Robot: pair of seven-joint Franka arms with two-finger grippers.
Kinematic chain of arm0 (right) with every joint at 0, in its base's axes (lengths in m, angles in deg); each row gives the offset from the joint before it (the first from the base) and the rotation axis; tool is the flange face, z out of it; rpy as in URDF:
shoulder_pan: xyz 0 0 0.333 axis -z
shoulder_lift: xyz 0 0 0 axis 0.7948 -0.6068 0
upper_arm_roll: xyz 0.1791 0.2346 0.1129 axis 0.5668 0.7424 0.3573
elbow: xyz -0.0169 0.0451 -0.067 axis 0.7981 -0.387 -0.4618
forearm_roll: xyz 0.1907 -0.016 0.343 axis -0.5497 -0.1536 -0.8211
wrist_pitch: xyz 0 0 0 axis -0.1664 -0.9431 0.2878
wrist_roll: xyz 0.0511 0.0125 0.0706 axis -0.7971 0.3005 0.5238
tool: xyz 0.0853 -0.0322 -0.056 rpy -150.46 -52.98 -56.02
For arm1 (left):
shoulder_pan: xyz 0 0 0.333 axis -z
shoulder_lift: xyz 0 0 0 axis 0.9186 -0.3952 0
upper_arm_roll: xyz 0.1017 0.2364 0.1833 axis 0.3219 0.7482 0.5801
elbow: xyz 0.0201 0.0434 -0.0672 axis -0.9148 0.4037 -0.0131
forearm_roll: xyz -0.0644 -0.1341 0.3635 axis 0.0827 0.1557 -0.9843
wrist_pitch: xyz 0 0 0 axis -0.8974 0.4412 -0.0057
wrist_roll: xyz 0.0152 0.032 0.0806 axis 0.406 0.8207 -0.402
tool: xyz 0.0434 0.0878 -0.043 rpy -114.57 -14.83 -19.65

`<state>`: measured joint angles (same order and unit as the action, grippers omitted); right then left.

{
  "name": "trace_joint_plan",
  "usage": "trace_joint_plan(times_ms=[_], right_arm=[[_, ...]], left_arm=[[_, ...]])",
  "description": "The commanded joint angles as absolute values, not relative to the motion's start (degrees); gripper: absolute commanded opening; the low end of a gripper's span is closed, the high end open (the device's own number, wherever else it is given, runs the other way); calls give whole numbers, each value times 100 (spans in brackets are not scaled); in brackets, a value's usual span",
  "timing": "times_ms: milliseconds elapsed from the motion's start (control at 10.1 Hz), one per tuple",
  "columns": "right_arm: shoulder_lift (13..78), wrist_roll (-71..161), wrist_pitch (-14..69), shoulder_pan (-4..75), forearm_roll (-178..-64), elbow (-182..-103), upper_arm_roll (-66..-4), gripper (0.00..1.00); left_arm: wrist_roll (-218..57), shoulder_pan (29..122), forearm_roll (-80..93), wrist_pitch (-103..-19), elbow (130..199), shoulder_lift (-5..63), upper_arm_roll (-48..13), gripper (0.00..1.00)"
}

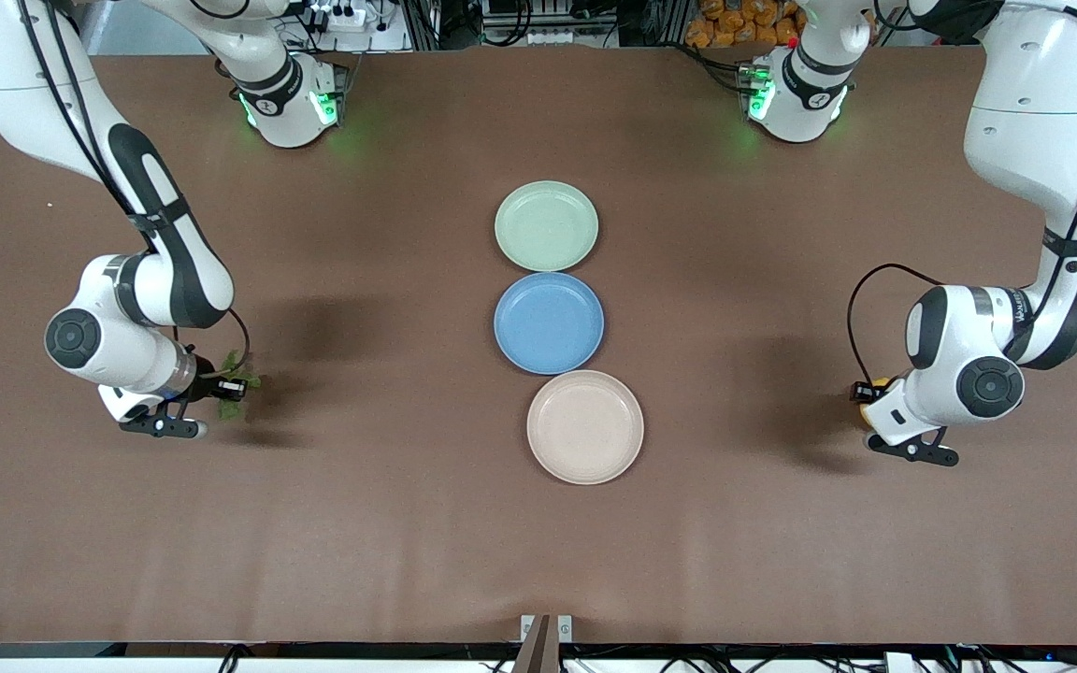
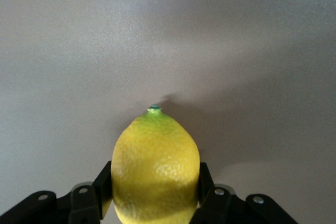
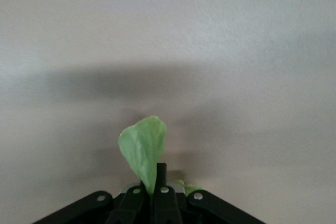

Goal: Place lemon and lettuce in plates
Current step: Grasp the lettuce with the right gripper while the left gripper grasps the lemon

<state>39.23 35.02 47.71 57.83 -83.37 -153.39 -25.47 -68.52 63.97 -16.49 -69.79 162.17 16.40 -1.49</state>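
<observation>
Fingers of my left gripper [image 2: 155, 208] clamped on lemon [image 2: 155, 169], low at left arm's end of table [image 1: 408, 523]. My right gripper [image 3: 155, 203] pinches lettuce [image 3: 143, 150] at right arm's end. Green plate [image 1: 546, 225], beige plate [image 1: 585, 426] mid-table, well apart from both.

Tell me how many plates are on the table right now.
3, in a row mid-table: the pale green plate farthest from the front camera, the blue plate in the middle, the beige plate nearest. All lie empty; none looks hidden.
</observation>
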Motion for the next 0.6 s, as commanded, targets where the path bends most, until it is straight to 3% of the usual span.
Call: trace_joint_plan(times_ms=[0,198,496], right_arm=[[4155,3399,3888,5660,-8342,-14934,-2524,0],[4269,3407,3464,5476,-8342,-14679,-2506,0],[4323,3250,3462,4844,-8351,-14467,-2515,0]], left_arm=[[-6876,6426,-1699,-6971,15994,1604,-145,0],[-7216,6426,-1455,-6954,15601,1657,-408,0],[-7972,6479,-1287,-6936,15581,1850,-864,0]])
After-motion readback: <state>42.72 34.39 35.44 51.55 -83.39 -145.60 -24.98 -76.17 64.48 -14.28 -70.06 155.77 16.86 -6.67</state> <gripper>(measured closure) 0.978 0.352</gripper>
